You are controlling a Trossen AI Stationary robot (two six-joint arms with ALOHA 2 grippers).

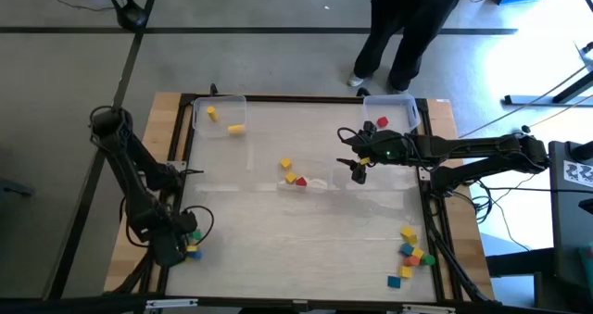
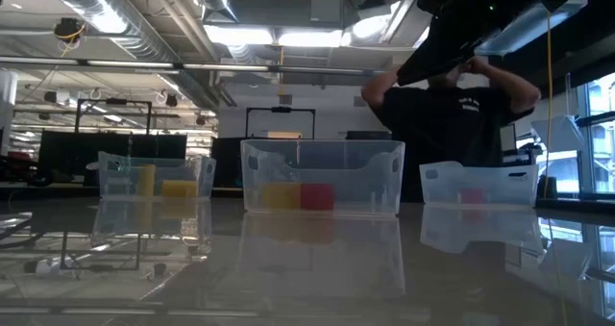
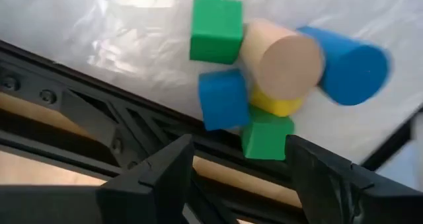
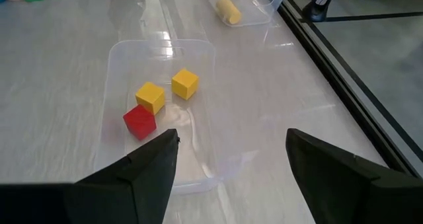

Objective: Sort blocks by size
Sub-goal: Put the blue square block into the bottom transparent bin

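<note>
At the table's near left corner, the left gripper (image 1: 176,249) hung low over a cluster of blocks (image 3: 264,72), its fingers (image 3: 162,178) apart and empty; the cluster comprised a green cube (image 3: 216,29), a blue cube (image 3: 223,98), a second green cube (image 3: 266,137), a tan cylinder (image 3: 283,59), a blue cylinder (image 3: 347,64) and a yellow piece (image 3: 274,105) beneath the tan one, all touching one another beside the table's dark frame (image 3: 79,118). At the near right corner lay a second loose group (image 1: 410,252) of yellow, orange, blue, green and red blocks. The middle bin (image 4: 198,112) held two yellow cubes (image 4: 168,90) and a red cube (image 4: 139,121). The right gripper (image 1: 359,173) was raised just right of that bin, fingers (image 4: 145,168) apart and empty. Farther off, the left bin (image 1: 220,117) held yellow pieces (image 1: 212,113), and the right bin (image 1: 394,108) held a red block (image 1: 383,122). A person (image 1: 408,27) stood beyond the far edge.
</note>
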